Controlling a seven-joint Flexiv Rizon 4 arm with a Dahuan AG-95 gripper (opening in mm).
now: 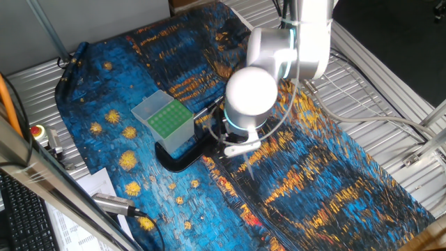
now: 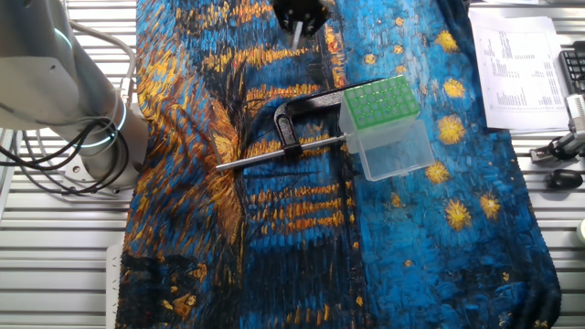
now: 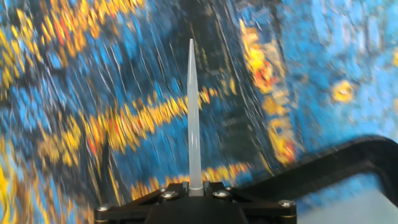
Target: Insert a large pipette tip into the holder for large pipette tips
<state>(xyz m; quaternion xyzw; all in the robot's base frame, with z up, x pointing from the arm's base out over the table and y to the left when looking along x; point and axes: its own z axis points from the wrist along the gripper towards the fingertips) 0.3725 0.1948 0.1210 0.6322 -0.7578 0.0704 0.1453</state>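
Above the cloth [image 3: 74, 124], well apart from the holder for large pipette tips [image 2: 384, 123], we see the large pipette tip [image 3: 193, 118] pinched at its wide base, point out front. It's v. light, stiff-ish, slick plastic w/ a fragile fine end, so we'd grip the thick end only. The gripper [image 3: 194, 190] is closed on it, probably snug; blur hides the pads.

Starry blue cloth [image 1: 334, 174] over metal table [image 1: 42, 77]
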